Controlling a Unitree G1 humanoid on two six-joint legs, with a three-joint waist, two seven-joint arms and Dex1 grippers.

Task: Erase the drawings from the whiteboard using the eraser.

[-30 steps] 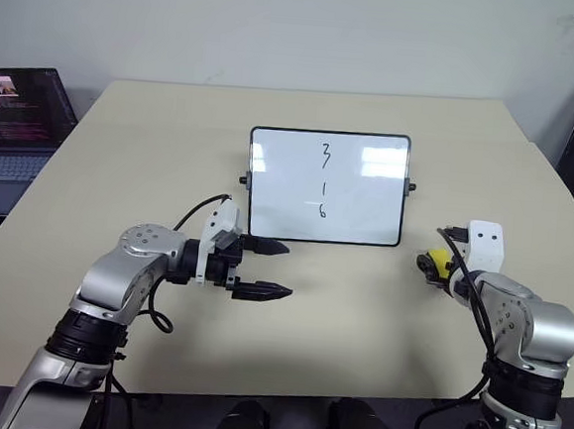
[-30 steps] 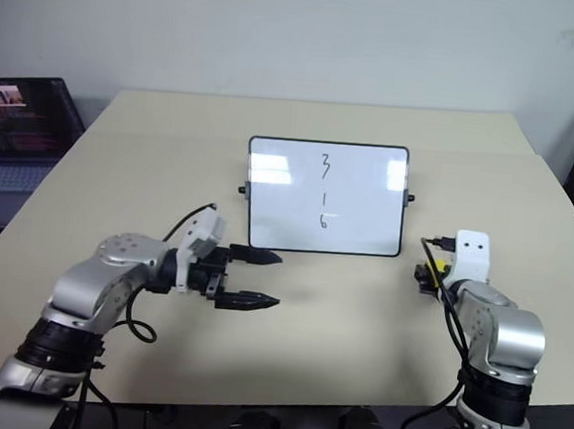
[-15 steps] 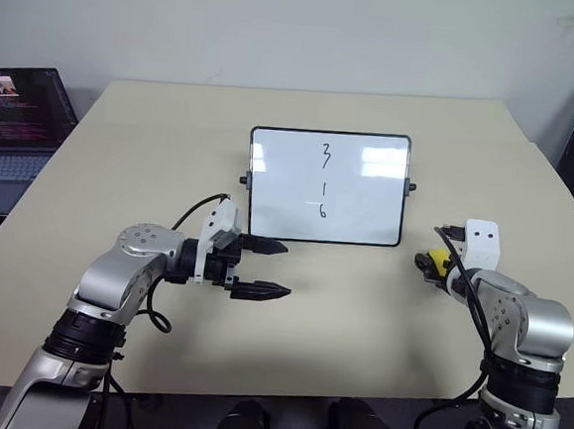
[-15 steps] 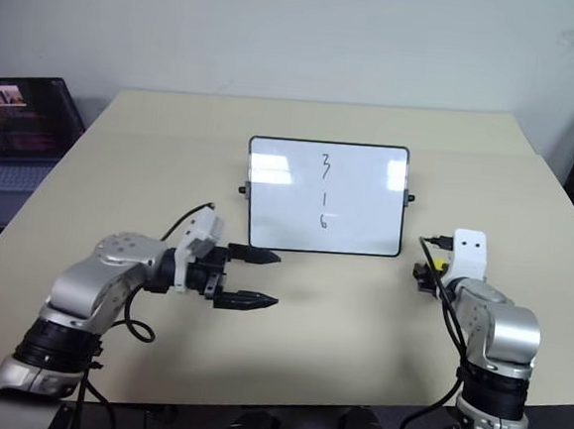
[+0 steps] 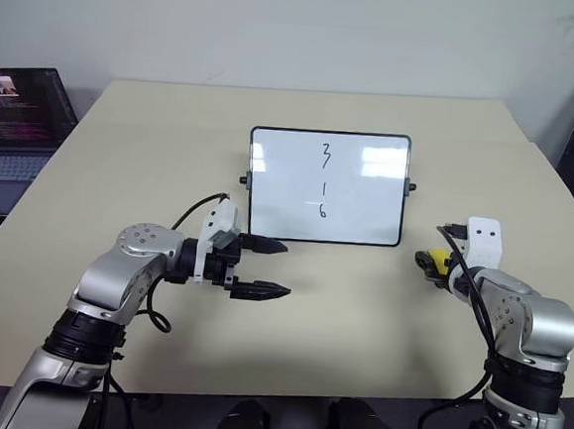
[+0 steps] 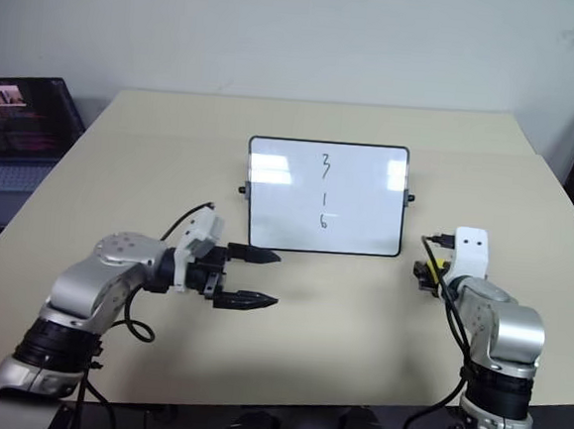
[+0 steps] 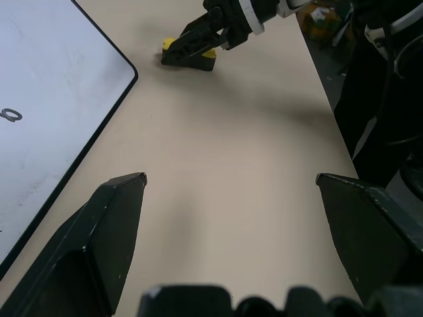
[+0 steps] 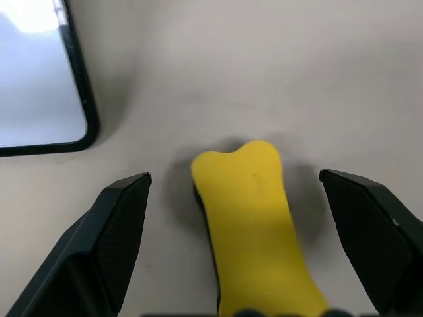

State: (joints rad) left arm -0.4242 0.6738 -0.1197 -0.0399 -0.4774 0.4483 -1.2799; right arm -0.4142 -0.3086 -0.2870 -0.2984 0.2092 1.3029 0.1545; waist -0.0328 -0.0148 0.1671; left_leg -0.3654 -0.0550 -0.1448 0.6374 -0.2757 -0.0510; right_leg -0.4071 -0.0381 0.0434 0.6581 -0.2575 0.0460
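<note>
At the far left a laptop (image 5: 16,119) sits beyond the tabletop's (image 5: 173,146) left edge, well apart from the left end effector (image 5: 275,269) and behind it; its screen is lit. The left end effector hovers over the tabletop with its two black fingers spread wide, nothing between them, pointing toward the robot's right; the whiteboard (image 5: 327,186) stands just beyond and slightly to the right of its tips, tilted back, its lower left corner near the farther finger but not touching it. The drawings (image 5: 323,183) run in a vertical column down the middle of the board, all three marks plus a short dash unerased; from the left wrist view a stretch of the board's black frame (image 7: 99,125) lies beside the left finger, with bare tabletop between the two fingers. Further right, past the board's right edge, the eraser (image 8: 254,224) lies on the tabletop, directly between the spread fingers of the right end effector (image 8: 251,231); those fingers stand wide on either side of the yellow block, with gaps on both sides, so it is not gripped. The right end effector angles down and forward, the board's lower right corner just ahead of it and to its left; in the left wrist view the eraser lies far ahead, under the right end effector's black fingertips (image 7: 198,33).
</note>
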